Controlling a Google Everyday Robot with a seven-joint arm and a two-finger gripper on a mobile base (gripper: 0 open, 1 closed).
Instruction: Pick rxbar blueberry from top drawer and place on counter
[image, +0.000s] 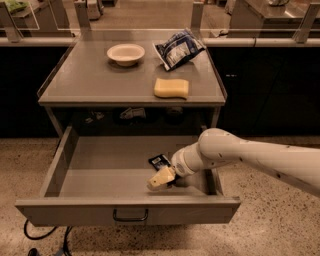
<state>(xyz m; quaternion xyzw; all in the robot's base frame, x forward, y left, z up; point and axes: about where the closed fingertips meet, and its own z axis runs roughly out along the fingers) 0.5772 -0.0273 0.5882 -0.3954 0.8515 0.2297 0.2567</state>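
The top drawer stands pulled open below the counter. The rxbar blueberry, a small dark bar with a white patch, lies on the drawer floor right of the middle. My gripper reaches in from the right and hangs inside the drawer just in front of the bar, its pale fingertips pointing left and down. The wrist covers part of the bar's right end. The gripper holds nothing that I can see.
On the counter sit a white bowl, a yellow sponge and a crinkled blue-and-white bag. The drawer's front panel carries a dark loop handle. A black cable lies on the speckled floor at lower left.
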